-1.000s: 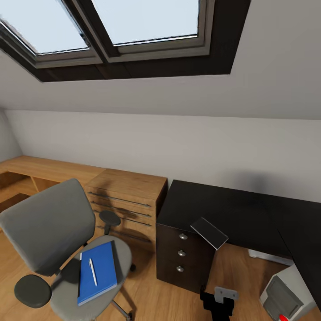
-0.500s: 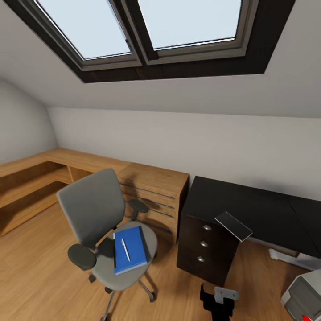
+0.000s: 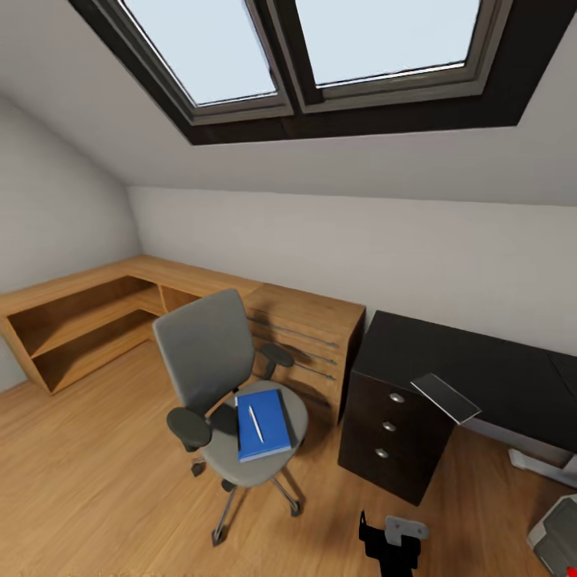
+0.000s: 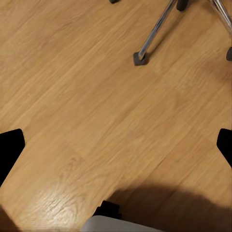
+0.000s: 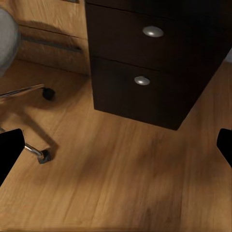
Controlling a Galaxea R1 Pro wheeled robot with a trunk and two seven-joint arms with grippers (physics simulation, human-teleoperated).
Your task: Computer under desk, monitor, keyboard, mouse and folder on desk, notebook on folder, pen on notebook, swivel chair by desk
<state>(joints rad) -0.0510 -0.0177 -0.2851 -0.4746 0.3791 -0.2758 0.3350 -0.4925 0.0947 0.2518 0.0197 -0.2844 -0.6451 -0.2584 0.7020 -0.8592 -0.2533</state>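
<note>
Both tools spread wide, empty — left tool [image 4: 116, 145] over bare floor, right tool [image 5: 116, 145] facing the desk [image 5: 159, 63] drawers; chair [image 5: 7, 38] wheels beside it.

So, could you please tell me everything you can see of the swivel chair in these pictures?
The swivel chair stands upright on the wooden floor, just in front of the light wooden cabinet and apart from the black desk. It has a grey, matte seat and tall back, two rounded black armrests and a silver star base on dark casters. The blue folder lies flat on the seat, with the white pen on top of it. No gripper touches the chair.
</note>
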